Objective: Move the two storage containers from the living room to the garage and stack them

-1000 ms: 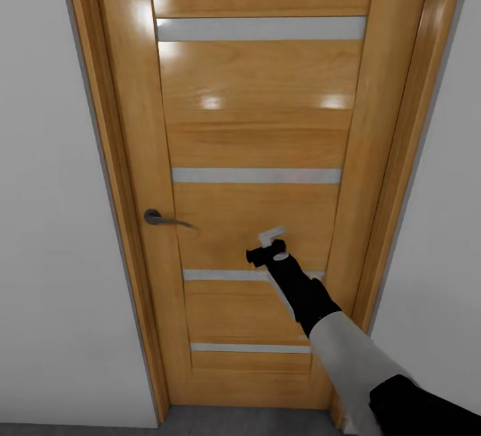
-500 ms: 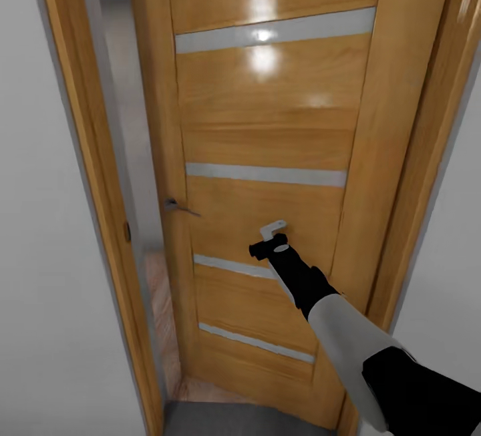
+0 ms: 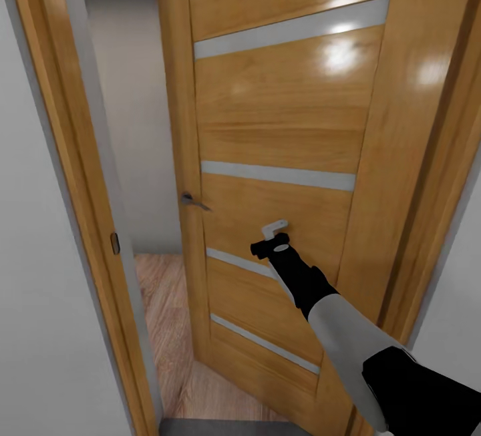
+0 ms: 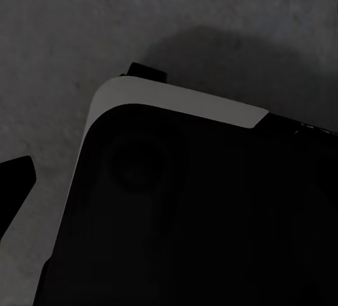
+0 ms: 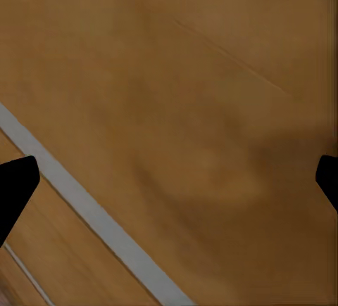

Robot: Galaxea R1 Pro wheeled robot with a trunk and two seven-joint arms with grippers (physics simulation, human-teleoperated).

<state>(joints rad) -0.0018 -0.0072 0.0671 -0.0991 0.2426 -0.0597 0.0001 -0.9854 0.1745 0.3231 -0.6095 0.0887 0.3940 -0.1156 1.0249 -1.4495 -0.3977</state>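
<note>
The two storage containers are out of view. My right gripper (image 3: 272, 231) reaches forward and rests against the lower middle of a wooden door (image 3: 280, 122), to the right of its metal handle (image 3: 194, 201). In the right wrist view the right gripper (image 5: 169, 179) is open, its dark fingertips (image 5: 15, 183) spread far apart over the door's wood and one grey stripe, with nothing between them. My left gripper (image 4: 169, 179) hangs low over dark grey concrete floor (image 4: 105, 24); one fingertip (image 4: 15, 179) shows at the picture's edge, beside my own black and white body.
The door stands partly open, hinged on the right. A gap on its left shows light wood-plank flooring (image 3: 167, 316) and a beige wall beyond. The wooden door frame (image 3: 73, 222) and white wall flank the gap. Grey concrete (image 3: 220, 428) lies at the threshold.
The door has swung away from shut to partly open, and the gap at its left has widened. My right gripper has stayed against the door. The view has shifted.
</note>
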